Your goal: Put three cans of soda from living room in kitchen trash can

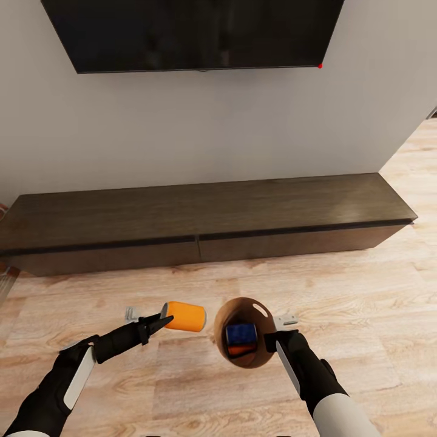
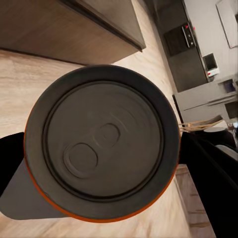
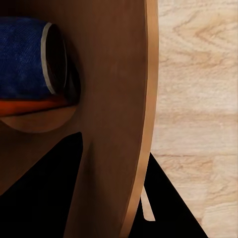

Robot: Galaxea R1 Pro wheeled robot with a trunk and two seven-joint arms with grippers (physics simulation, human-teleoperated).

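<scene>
arms reach forward low over the plank floor (image 1: 376,291). left gripper (image 1: 162,320) clenches an orange can (image 1: 185,316) lying sideways, just beside the trash can (image 1: 226,349). right gripper (image 1: 274,340) grips the bin's rim, tilted, blue can (image 1: 241,333) and another orange can (image 1: 241,350) inside. long low cabinet (image 1: 206,221) stands well ahead below the tv (image 1: 194,33).

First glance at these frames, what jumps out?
The bright orange can held sideways in the left gripper, just left of the trash can, which the right gripper holds tilted by its rim. Inside the bin lie a blue can and another orange can. Behind, a long dark cabinet runs under a black wall TV.
</scene>
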